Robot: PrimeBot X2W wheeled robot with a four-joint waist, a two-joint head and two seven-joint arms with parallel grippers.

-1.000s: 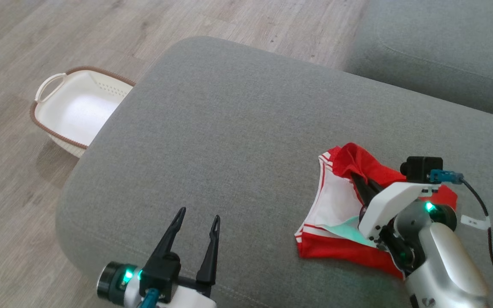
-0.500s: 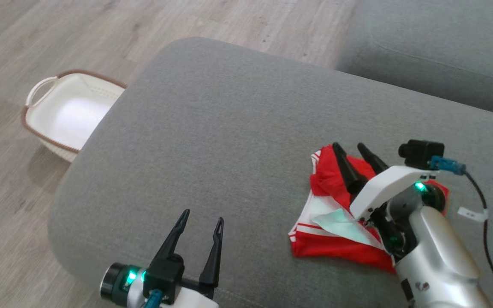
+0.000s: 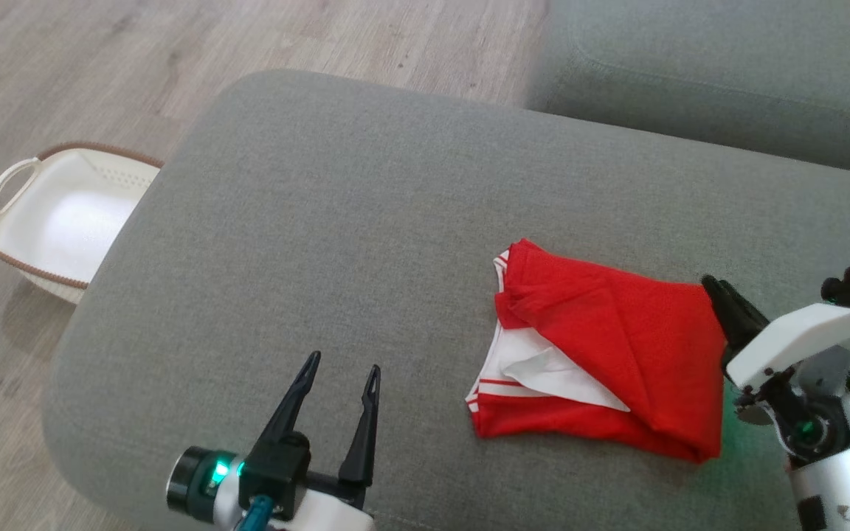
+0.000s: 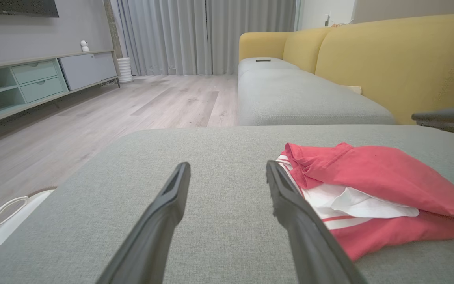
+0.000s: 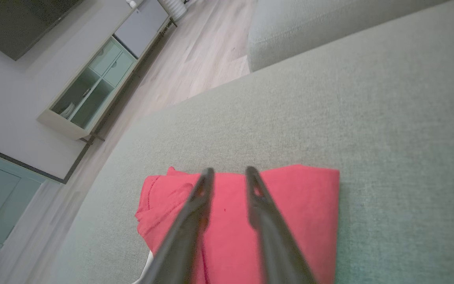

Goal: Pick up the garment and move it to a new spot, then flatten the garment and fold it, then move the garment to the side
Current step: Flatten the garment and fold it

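A red garment (image 3: 602, 346) with white lining and striped trim lies folded on the grey ottoman (image 3: 336, 221), right of its middle. Its red top layer covers most of the white inside. My right gripper (image 3: 714, 286) hovers at the garment's right edge, fingers apart and nothing between them. In the right wrist view this gripper (image 5: 229, 170) points over the garment (image 5: 298, 205). My left gripper (image 3: 344, 363) stands open near the front edge, left of the garment. The left wrist view has the left gripper (image 4: 227, 165) empty, with the garment (image 4: 376, 177) to its right.
A white basket (image 3: 8, 177) with a brown rim sits on the wooden floor left of the ottoman. A grey sofa seat (image 3: 727, 81) lies behind at the right, with a yellow backrest (image 4: 388, 59). A low sideboard (image 4: 34, 79) stands along the far wall.
My right gripper opened, let go of the garment and drew back to the right. The red layer now lies folded over the white inside. The head camera has shifted rightwards.
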